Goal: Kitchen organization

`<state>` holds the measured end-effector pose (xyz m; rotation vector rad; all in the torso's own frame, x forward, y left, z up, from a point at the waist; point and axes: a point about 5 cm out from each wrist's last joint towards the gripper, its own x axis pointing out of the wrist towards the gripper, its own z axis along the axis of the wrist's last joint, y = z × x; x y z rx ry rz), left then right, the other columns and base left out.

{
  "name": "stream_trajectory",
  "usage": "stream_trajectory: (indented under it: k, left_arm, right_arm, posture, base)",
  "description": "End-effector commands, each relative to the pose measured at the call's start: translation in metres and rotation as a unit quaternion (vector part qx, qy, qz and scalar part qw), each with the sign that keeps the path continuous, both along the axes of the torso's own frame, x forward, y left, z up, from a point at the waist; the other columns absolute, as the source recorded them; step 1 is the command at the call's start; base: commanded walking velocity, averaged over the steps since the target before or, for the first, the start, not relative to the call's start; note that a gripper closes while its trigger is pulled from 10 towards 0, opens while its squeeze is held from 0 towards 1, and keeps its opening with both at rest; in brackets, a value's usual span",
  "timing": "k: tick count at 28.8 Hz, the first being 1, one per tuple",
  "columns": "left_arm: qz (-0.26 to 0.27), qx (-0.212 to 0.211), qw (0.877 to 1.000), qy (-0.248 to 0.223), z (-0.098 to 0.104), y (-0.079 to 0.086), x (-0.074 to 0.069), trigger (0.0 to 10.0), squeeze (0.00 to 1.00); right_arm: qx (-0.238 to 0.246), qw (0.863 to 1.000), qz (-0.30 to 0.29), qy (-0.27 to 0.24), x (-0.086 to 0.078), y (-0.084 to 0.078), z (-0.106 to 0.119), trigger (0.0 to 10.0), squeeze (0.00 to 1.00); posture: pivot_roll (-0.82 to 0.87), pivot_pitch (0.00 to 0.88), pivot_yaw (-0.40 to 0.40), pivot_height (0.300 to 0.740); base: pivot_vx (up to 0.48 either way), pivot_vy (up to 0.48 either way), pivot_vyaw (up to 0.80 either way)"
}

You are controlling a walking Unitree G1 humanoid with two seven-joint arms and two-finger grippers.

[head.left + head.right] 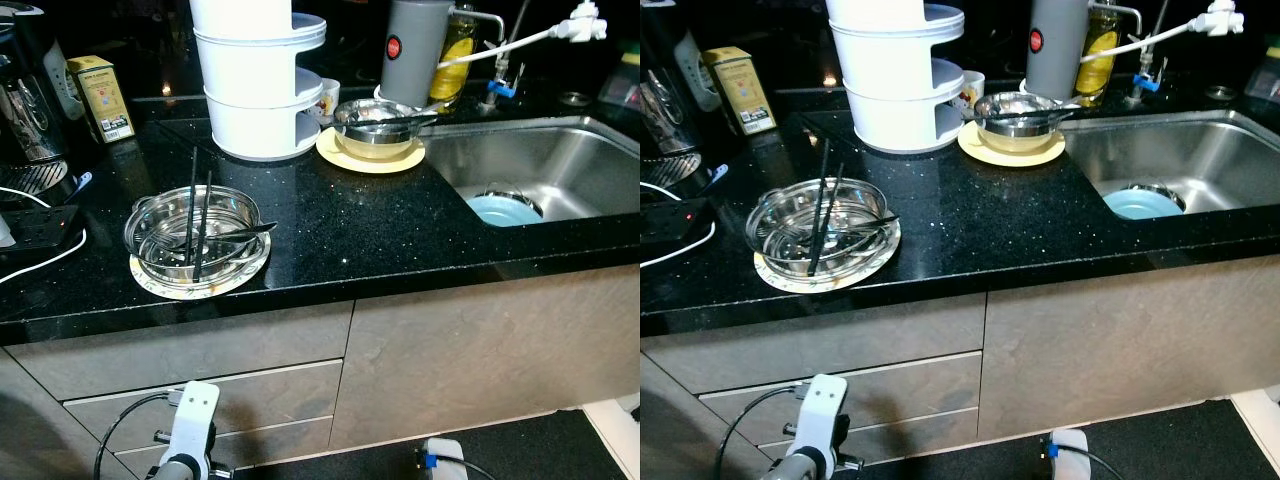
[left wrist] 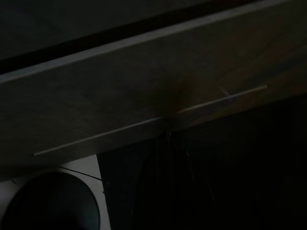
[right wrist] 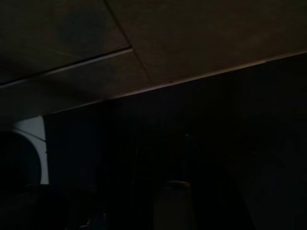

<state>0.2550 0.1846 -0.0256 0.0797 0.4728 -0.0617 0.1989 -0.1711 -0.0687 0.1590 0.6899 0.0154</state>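
Landmark: the sink (image 1: 560, 165), set into the black desk (image 1: 370, 225).
Near bowl (image 1: 197, 232): steel, on a plate (image 1: 245, 275), well to the left of the sink, near the desk's front edge.
Chopsticks (image 1: 198, 222): two black sticks were laid across that bowl.
Far bowl (image 1: 378, 118): steel, on a yellow plate (image 1: 340, 152), just left of the sink.
Blue dish (image 1: 503, 209): lay inside the sink.
Handling: steel was judged light, stiff and slippery; the rim was judged the best hold; the chopsticks were judged likely to roll off.
Left claw: arm hung idle below the desk; its state could not be told.
Right claw: likewise could not be told.

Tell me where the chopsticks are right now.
The chopsticks lie in the steel bowl on a plate at the counter's left front, near the power strip.
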Motion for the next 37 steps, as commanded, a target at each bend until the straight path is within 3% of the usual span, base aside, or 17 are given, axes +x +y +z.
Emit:
stream_trajectory:
  k: [1, 6, 11, 14, 19, 23, 26, 31, 37]
  left_arm:
    - [0.007, 0.003, 1.0, 0.011, -0.003, 0.006, -0.004, 10.0, 0.0]
    - [0.013, 0.011, 0.999, 0.029, -0.008, 0.014, -0.01, 10.0, 0.0]
    - [0.02, 0.006, 0.999, 0.03, -0.01, 0.014, -0.013, 10.0, 0.0]
    - [0.005, 0.001, 0.999, 0.041, -0.016, 0.001, -0.02, 10.0, 0.0]
    - [-0.023, -0.002, 0.999, 0.022, -0.014, -0.013, -0.019, 10.0, 0.0]
    - [-0.03, -0.008, 0.999, 0.039, -0.02, -0.022, -0.023, 10.0, 0.0]
    - [-0.029, -0.008, 0.999, 0.042, -0.021, -0.022, -0.024, 10.0, 0.0]
    - [0.03, -0.022, 0.999, 0.04, -0.023, -0.014, -0.03, 10.0, 0.0]
    - [0.022, -0.012, 0.998, 0.05, -0.026, -0.013, -0.034, 10.0, 0.0]
  right_arm:
    - [0.005, 1.0, 0.001, 0.017, -0.005, 0.003, -0.004, 10.0, 0.0]
    - [0.023, 1.0, -0.007, 0.013, 0.001, 0.012, -0.002, 10.0, 0.0]
    - [0.03, 0.999, -0.023, 0.017, -0.005, 0.012, -0.005, 10.0, 0.0]
    - [0.008, 0.999, -0.02, 0.025, -0.015, 0.001, -0.009, 10.0, 0.0]
    - [0.013, 0.998, -0.054, 0.019, -0.017, -0.014, -0.008, 10.0, 0.0]
    - [0.007, 0.998, -0.065, 0.018, -0.02, -0.02, -0.008, 10.0, 0.0]
    - [0.009, 0.998, -0.067, 0.015, -0.02, -0.02, -0.007, 10.0, 0.0]
    - [0.004, 0.999, -0.045, 0.016, -0.018, -0.011, -0.008, 10.0, 0.0]
    - [-0.005, 0.999, -0.029, 0.017, -0.016, -0.014, -0.007, 10.0, 0.0]
  posture:
    - [-0.01, 0.058, -0.011, 0.74]
    - [-0.01, 0.036, 0.005, 0.74]
    - [-0.03, 0.048, 0.02, 0.74]
    - [-0.09, 0.082, 0.027, 0.74]
    - [-0.09, 0.094, 0.035, 0.74]
    - [-0.11, 0.101, 0.026, 0.74]
    - [-0.11, 0.101, 0.026, 0.74]
    - [-0.11, 0.128, 0.028, 0.74]
    - [-0.11, 0.134, 0.005, 0.74]
  base:
    - [0.0, 0.0, 0.0]
    - [0.0, 0.0, 0.0]
    - [0.0, 0.0, 0.0]
    - [0.0, 0.0, 0.0]
    - [0.0, 0.0, 0.0]
    - [0.0, 0.0, 0.0]
    - [0.0, 0.0, 0.0]
    - [0.0, 0.0, 0.0]
    - [0.0, 0.0, 0.0]
